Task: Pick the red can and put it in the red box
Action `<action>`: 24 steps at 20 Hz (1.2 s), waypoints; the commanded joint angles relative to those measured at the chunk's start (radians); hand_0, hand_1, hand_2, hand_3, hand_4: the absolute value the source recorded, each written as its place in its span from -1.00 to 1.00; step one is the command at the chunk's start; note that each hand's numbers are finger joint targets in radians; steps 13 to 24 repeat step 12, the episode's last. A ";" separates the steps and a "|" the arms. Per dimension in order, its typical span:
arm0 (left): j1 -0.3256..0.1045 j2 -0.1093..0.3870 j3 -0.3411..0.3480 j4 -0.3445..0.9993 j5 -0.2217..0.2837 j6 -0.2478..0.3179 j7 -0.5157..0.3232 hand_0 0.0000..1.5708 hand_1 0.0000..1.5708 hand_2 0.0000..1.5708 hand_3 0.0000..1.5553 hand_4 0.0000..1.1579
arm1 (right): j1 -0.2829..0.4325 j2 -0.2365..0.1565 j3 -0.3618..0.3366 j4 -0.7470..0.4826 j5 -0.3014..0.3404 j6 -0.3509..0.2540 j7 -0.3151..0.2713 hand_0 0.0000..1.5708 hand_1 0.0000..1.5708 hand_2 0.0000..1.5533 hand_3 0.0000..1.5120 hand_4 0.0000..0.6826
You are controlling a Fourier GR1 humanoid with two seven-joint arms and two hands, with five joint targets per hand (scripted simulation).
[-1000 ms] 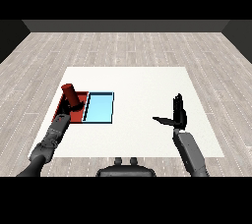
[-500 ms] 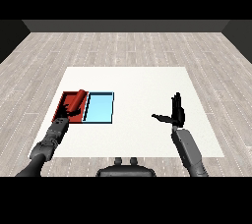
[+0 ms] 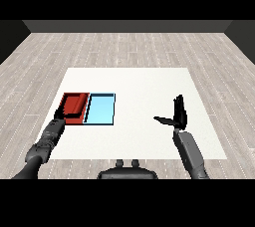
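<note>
The red can (image 3: 74, 104) lies low inside the red tray (image 3: 66, 100) at the table's left and is hard to tell from the tray's floor. My left hand (image 3: 61, 115) is at the tray's front left corner, right against the can's near end; its grip is hidden. My right hand (image 3: 178, 114) is held up over the table's right side, far from both trays. It is open, with straight fingers pointing away from me and the thumb out to the left.
The light blue tray (image 3: 101, 109) lies directly right of the red one, their sides touching. The white table (image 3: 139, 86) stretches between the trays and my right hand, with wooden floor beyond its edges.
The red can stood upright in my left hand above the red tray; it has since tipped and come down into the tray. My left hand sank with it. The right hand barely moved.
</note>
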 commanded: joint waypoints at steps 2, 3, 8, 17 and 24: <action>-0.004 0.021 0.070 -0.089 0.064 -0.022 -0.153 -1.00 -1.00 -1.00 -1.00 -1.00 | -0.016 0.002 -0.011 -0.019 -0.010 0.018 -0.004 -1.00 -1.00 -1.00 -1.00 -1.00; 0.010 0.027 0.095 -0.119 0.090 -0.076 -0.216 -1.00 -1.00 -1.00 -1.00 -1.00 | 0.032 0.009 0.006 -0.043 0.003 0.007 -0.015 -1.00 -1.00 -1.00 -1.00 -1.00; 0.033 -0.046 0.159 -0.239 0.164 -0.165 -0.410 -0.15 -0.15 -0.52 -1.00 -1.00 | 0.016 0.003 -0.001 -0.033 -0.019 0.076 -0.043 -1.00 -1.00 -1.00 -1.00 -1.00; 0.104 -0.049 0.167 -0.383 0.205 -0.286 -0.507 -1.00 -1.00 -1.00 -1.00 -1.00 | 0.099 -0.009 0.031 -0.107 -0.011 0.113 -0.060 -1.00 -1.00 -1.00 -1.00 -1.00; 0.104 -0.049 0.167 -0.383 0.205 -0.286 -0.507 -1.00 -1.00 -1.00 -1.00 -1.00 | 0.099 -0.009 0.031 -0.107 -0.011 0.113 -0.060 -1.00 -1.00 -1.00 -1.00 -1.00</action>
